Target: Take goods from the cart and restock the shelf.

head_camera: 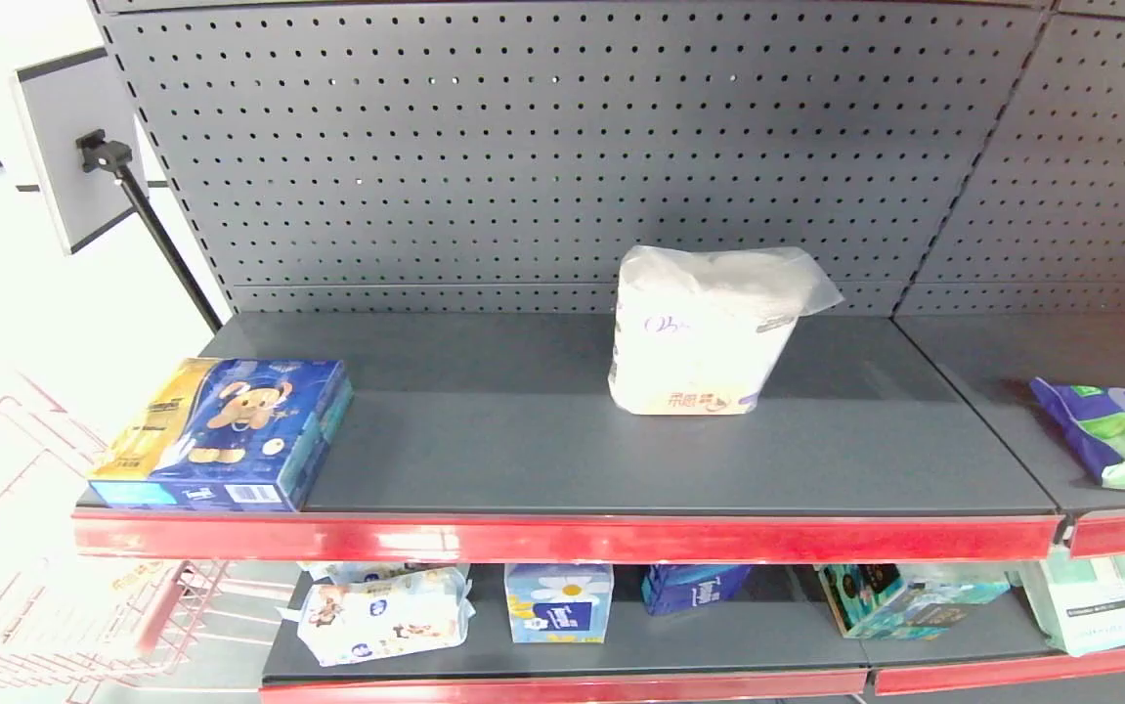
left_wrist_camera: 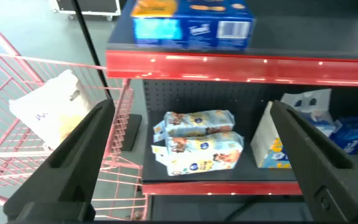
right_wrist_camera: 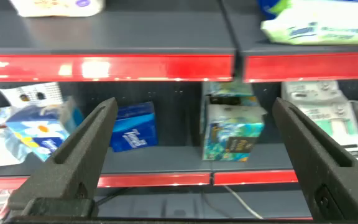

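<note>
1. left gripper point(left_wrist_camera: 191, 168): jaws spread wide, nothing between them. right gripper point(right_wrist_camera: 191, 168): likewise wide apart and empty.
2. task's thing: a white pack point(left_wrist_camera: 48, 115) lies in the red wire cart point(left_wrist_camera: 42, 60). it is ahead of the left gripper, off to its robot-left side and well apart from the fingers. not yet taken up.
3. handling, my read: film-wrapped paper goods, light and soft, with a wrap that is likely slick and baggy. take it across the firm body with a broad bite, not by the loose film at the ends. a squeeze would dent it but hardly harm it. the cart wires close around it could catch a finger.
4. straight ahead of the left gripper: the shelf point(left_wrist_camera: 241, 67), its red front edge above the gripper's line. printed wipe packs point(left_wrist_camera: 197, 152) are stacked on the lower board, with a tissue box point(left_wrist_camera: 266, 146) just beside them. a blue box point(left_wrist_camera: 191, 25) sits at the edge of the upper board.
5. ahead of the right gripper: a blue tissue carton point(right_wrist_camera: 132, 127) and a teal box point(right_wrist_camera: 232, 130) on the lower board, and a green-white pack point(right_wrist_camera: 316, 28) on the upper board.
6. arm pose: both wrists are held low in front of the lower board. the grippers point roughly level at the shelf, under the upper board's edge.
7. farther out: a roll pack point(head_camera: 704, 332) stands mid-board on the upper level with bare board around it, a likely spot for the restock.
</note>
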### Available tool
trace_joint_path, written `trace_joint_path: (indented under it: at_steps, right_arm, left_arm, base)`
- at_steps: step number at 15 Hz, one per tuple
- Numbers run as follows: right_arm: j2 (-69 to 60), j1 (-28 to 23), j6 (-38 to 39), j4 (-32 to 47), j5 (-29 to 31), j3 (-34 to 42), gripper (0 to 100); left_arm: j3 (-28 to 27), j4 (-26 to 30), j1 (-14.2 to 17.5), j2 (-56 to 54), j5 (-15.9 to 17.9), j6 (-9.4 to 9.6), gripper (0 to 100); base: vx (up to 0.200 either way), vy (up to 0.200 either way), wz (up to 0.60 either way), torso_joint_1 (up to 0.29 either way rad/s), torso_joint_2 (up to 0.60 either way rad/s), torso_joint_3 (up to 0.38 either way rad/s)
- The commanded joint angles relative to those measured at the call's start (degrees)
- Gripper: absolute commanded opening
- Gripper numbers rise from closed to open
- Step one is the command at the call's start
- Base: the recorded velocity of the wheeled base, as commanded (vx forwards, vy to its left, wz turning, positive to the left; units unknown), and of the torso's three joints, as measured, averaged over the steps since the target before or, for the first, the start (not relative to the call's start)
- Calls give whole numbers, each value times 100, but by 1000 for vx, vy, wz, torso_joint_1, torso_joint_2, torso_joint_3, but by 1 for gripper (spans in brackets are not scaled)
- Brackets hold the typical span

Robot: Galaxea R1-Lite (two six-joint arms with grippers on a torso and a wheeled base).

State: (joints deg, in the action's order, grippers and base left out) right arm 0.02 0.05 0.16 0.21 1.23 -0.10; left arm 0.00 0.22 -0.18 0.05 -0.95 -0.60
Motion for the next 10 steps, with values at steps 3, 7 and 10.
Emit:
trace_joint_path:
  at_steps: [3,7,10]
  right_arm:
    - [-2,4,2,-3,0,1,100]
    - [-2,4,-7,-3,0,1,100]
    - [-2,4,-7,-3,0,1,100]
  left_arm:
    - [0,4,1,4,-2,-2,100]
    - [0,4,1,4,-2,-2,100]
    - [0,4,1,4,-2,-2,100]
  base:
    - [0,200,0,2,1,4]
    - [0,200,0,2,4,4]
    - [0,200,0,2,4,1]
